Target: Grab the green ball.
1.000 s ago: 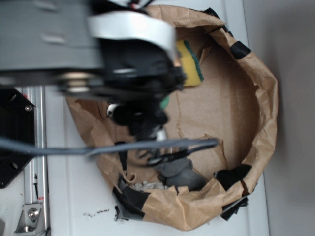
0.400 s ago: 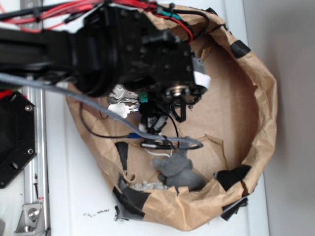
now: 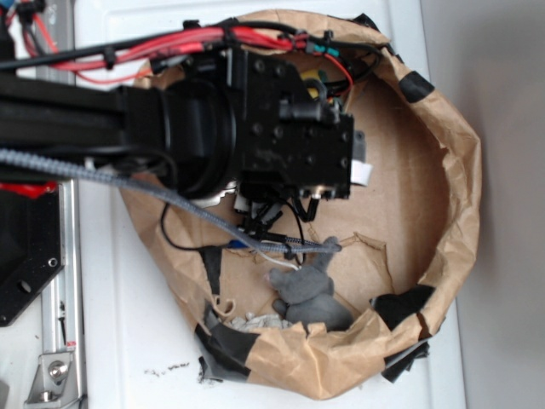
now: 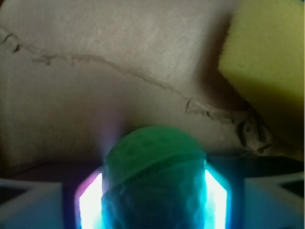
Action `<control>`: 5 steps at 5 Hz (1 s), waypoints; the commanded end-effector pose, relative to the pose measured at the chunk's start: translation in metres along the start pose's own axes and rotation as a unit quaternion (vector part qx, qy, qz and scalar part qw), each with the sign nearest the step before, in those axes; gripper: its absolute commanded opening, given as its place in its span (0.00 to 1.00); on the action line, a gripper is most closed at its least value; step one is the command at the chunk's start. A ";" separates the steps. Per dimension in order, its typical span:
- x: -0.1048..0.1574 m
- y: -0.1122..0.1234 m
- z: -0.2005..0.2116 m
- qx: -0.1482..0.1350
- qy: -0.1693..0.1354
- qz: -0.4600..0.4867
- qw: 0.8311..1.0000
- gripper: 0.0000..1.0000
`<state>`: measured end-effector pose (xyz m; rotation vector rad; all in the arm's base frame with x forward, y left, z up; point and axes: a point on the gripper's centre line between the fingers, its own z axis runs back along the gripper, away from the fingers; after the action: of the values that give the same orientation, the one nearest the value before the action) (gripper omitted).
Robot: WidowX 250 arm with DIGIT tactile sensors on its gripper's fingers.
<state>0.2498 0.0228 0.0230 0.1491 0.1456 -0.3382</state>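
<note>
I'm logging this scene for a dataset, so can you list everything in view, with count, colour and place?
ball: one, green, dimpled, between the tool's fingers in the wrist view; hidden under the arm in the exterior view.
sponge: one, yellow, upper right of the wrist view, beyond the ball; only a sliver shows in the exterior view.
paper bag: one, brown, crumpled, rolled open into a nest with black tape patches along its rim.
grey object: one, soft-looking, at the bag's lower inside edge; what it is cannot be told.
table: one, white, under the bag.
metal rail: one, silver, along the left edge.
arm: one, black, with red and grey cables, over the bag.
tool: one, its fingers lit bright on either side of the ball.
</note>
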 end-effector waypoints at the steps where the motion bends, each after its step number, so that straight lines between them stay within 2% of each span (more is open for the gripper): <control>1: 0.000 0.000 0.097 -0.009 -0.106 0.050 0.993 0.00; 2: -0.004 0.001 0.148 -0.040 -0.119 0.064 0.990 0.00; 3: -0.010 0.004 0.171 -0.040 -0.131 0.076 0.988 0.00; 5: -0.011 0.009 0.164 -0.043 -0.161 0.083 0.982 0.00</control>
<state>0.2673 -0.0021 0.1729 0.0107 -0.1147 -0.2007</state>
